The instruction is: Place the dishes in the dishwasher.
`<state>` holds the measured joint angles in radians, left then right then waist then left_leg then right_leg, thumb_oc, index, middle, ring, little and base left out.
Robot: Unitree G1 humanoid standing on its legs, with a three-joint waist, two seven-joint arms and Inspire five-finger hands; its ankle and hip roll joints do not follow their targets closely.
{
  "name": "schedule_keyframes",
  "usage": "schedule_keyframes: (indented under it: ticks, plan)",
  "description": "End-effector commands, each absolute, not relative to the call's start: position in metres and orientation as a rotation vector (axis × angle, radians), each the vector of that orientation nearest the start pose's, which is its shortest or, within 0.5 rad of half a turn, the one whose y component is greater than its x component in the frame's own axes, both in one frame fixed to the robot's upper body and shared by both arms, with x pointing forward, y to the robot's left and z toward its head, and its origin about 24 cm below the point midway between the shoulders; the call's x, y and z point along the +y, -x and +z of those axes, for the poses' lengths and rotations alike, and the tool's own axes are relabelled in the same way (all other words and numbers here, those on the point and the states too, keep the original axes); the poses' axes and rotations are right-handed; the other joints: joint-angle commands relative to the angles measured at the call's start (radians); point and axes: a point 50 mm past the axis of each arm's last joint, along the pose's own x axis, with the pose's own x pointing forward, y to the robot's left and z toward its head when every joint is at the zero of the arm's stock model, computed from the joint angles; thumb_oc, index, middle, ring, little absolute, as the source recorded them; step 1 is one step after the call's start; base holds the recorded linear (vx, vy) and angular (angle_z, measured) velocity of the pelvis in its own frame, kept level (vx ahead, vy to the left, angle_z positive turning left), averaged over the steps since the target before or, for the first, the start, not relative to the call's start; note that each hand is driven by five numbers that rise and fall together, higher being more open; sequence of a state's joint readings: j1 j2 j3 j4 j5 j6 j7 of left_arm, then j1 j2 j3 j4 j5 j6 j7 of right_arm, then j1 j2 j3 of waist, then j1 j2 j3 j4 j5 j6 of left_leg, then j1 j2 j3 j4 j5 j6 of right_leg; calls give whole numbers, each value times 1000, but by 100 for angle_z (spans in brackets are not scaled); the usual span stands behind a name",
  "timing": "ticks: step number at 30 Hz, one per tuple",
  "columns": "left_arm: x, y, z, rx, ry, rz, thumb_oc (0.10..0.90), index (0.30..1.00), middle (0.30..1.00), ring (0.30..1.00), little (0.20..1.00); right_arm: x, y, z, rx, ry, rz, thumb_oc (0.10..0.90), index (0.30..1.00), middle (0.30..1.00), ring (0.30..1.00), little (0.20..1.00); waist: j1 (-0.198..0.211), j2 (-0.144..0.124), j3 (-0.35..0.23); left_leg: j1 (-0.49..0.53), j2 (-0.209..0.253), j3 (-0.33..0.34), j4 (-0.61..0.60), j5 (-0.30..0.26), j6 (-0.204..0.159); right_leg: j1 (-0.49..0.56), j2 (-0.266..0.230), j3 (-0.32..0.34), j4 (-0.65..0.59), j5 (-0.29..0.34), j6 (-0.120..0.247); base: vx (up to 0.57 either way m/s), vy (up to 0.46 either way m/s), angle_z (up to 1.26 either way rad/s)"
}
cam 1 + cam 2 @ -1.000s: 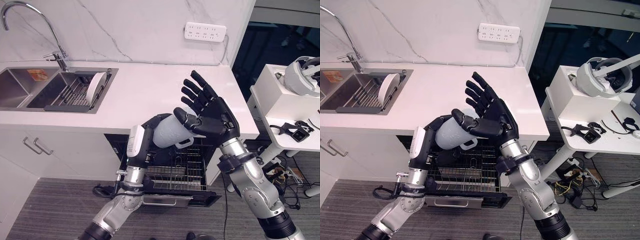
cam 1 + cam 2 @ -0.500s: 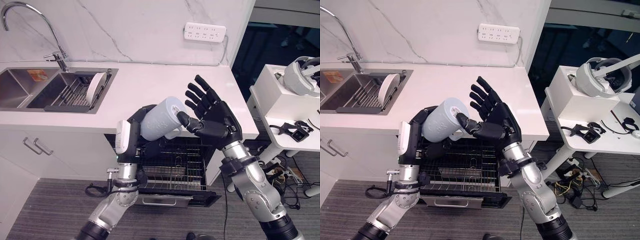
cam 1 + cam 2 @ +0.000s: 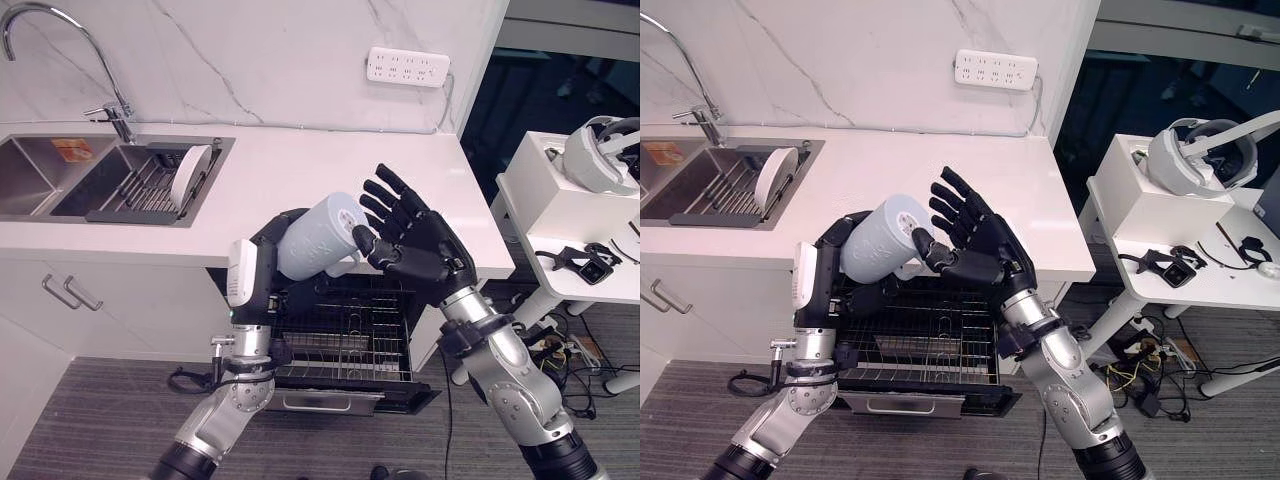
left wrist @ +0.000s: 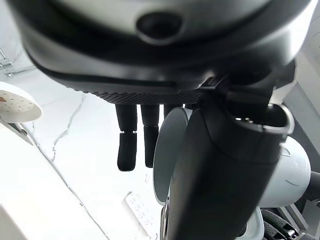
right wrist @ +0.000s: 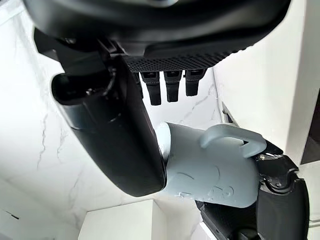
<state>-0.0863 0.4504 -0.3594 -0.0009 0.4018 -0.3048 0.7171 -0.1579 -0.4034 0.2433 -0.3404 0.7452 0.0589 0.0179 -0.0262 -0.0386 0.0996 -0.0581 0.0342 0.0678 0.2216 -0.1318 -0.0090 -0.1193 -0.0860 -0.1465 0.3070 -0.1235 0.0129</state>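
A pale blue mug with a handle [image 5: 210, 165] seen past the right hand [image 5: 150, 30].
The hand's thumb tip touches the mug's flat end, its fingers [image 5: 165, 85] straight. The left hand [image 5: 260, 200] grips the mug's other end. White marble wall [image 5: 30, 125] behind.

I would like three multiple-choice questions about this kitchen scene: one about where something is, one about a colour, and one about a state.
1. Where is the white plate?
A. In the rack in the sink
B. In the dishwasher rack
C. On the side table

2. What colour is the mug?
A. Red
B. Pale blue-grey
C. Black

3. What state is the dishwasher drawer in?
A. Shut
B. Pulled out
C. Removed

Answers:
1. A, it stands on edge in the sink rack.
2. B, shown in the left hand, with the right hand beside it.
3. B, its wire rack shows below the counter.
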Motion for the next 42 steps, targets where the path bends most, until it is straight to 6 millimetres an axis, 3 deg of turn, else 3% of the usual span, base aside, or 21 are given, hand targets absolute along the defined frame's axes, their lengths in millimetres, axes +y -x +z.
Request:
schedule_keyframes:
  ticks: [1,12,42]
  plan:
    - [145,-246,145,-948,-543,248,400,300,300,300,300,-117,-251,174,-397,-273,606,800,900,900,900,900,-6,-14,-45,29,50,70,78,-156,2,64,-26,31,-7,-87,90,0,0,0]
    - [169,-253,138,-953,-742,358,400,300,300,300,300,-119,-245,175,-402,-262,655,800,900,900,900,900,-15,-7,-53,29,53,78,78,-154,-3,61,-23,41,-7,-85,91,6,0,0]
    - [186,-255,117,-878,-854,421,400,300,300,300,300,-122,-242,176,-404,-255,670,800,900,900,900,900,-19,-8,-54,32,57,82,78,-153,-8,65,-18,51,-7,-91,89,1,0,0]
